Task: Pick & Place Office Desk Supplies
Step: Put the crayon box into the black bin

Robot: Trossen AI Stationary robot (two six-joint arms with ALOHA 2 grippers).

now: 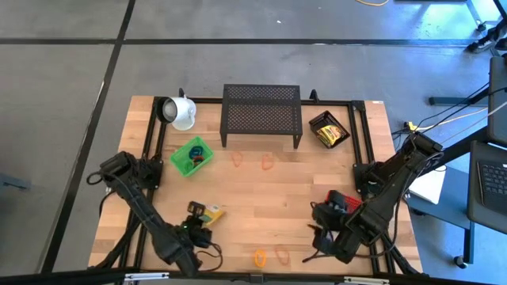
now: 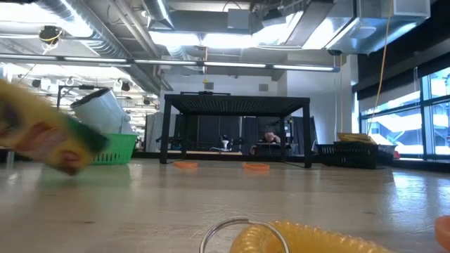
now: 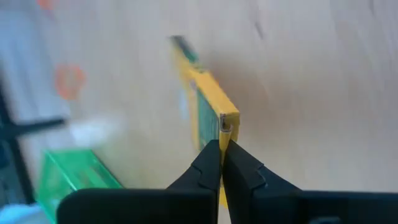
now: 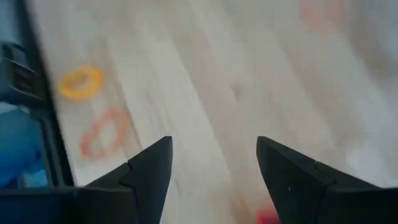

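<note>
Left gripper (image 3: 221, 163) is clamped on my yellow box's (image 3: 208, 106) thin edge, near the green bin (image 1: 191, 156); it looks light, stiff card, likely to pivot.

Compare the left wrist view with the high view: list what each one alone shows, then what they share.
Only the left wrist view: the left pincer shut on the edge of the flat yellow box with green print.

Only the high view: the white mug, the large black mesh shelf, the small black tray and the right pincer, open above the wooden table.

Both: the yellow box, the green basket and orange loops.
</note>
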